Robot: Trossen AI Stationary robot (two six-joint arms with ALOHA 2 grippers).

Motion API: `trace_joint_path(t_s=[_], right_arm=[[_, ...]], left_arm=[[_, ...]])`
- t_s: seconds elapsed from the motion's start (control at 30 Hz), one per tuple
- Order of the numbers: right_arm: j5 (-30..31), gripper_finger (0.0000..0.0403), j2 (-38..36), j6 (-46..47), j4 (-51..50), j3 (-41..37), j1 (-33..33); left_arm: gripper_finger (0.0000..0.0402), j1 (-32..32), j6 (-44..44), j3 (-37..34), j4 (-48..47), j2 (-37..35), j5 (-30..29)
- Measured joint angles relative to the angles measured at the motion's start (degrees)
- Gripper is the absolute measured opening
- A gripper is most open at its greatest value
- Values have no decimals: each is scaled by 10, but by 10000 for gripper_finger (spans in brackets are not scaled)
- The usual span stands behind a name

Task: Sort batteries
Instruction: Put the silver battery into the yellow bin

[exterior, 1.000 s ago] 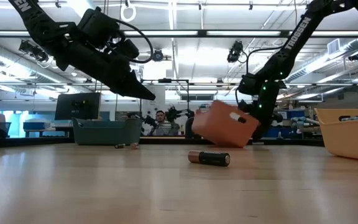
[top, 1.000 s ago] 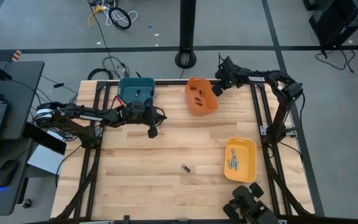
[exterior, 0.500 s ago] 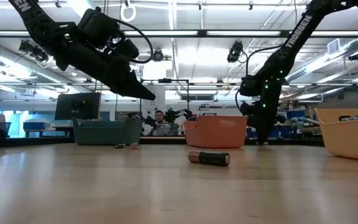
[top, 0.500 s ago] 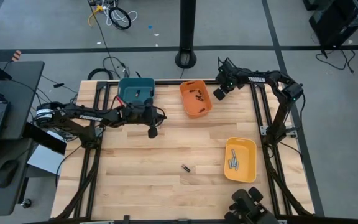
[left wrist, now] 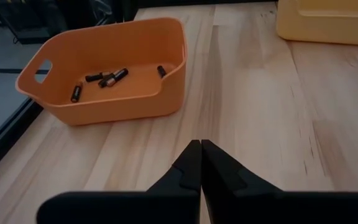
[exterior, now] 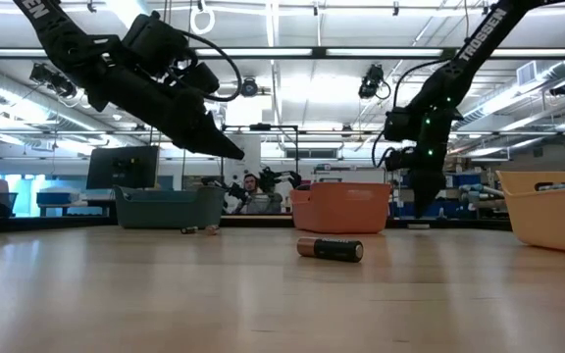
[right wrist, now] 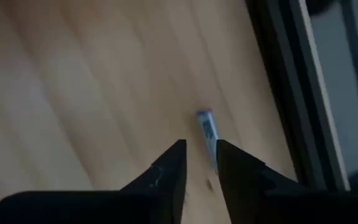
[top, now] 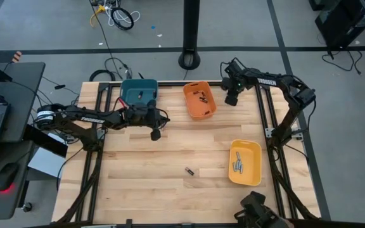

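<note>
Three bins [top: 199, 100], several loose batteries [top: 189, 171], two arms [top: 94, 116].

My wooden table [top: 144, 164] carries several loose batteries [top: 189, 171]; beyond the middle one sit teal bin [top: 138, 92] and orange bin [top: 199, 100], yellow bin [top: 244, 162] beside.

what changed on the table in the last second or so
The right gripper set the tilted orange bin flat, let go, and drew off beside it, fingers apart. The left gripper, shut, the middle battery, the teal bin and the yellow bin stayed put.
</note>
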Motion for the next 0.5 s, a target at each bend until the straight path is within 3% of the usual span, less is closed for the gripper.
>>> trace_joint_path(t_s=[0.13, 0.5], right_arm=[[-41, 121, 0, -19, -7, 0, -8], [-12, 151, 0, -46, -17, 0, -17]], left_arm=[[12, 0, 0, 0, -11, 0, 0], [12, -1, 14, 0, -14, 0, 0]])
